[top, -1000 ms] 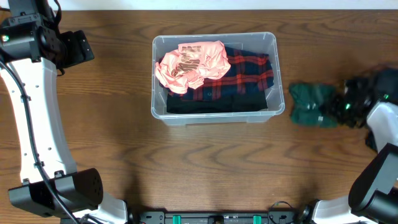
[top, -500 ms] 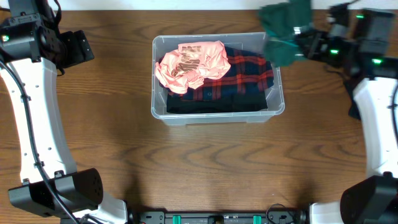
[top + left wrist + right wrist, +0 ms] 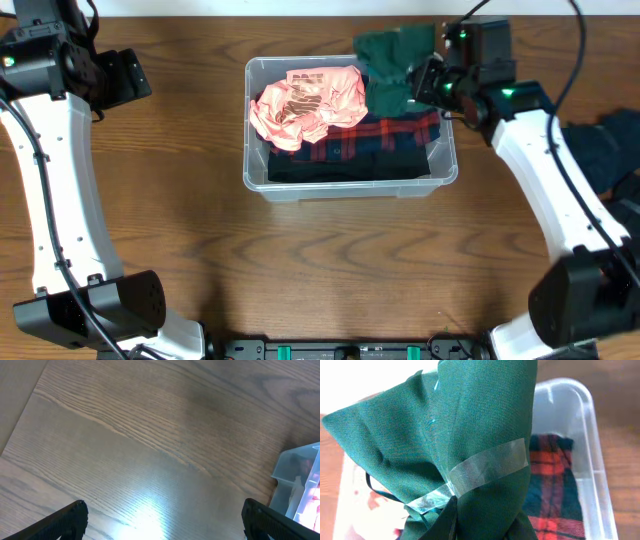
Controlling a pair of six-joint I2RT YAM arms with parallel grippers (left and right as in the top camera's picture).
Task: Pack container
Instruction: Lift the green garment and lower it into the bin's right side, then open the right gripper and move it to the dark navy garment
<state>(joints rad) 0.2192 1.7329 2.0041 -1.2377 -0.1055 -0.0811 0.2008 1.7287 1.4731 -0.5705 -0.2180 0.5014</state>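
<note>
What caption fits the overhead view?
Right gripper holds a green garment over the clear container with pink garment and plaid cloth inside; left gripper open.

A pink garment (image 3: 305,105) is seen crumpled on a red-and-navy plaid garment (image 3: 395,135) inside the container (image 3: 345,188). A green cloth bundle (image 3: 390,70), bound with clear tape, is held above its far right corner. Dark blue fabric (image 3: 608,160) is seen on the wooden table (image 3: 330,260) at the right edge.
</note>
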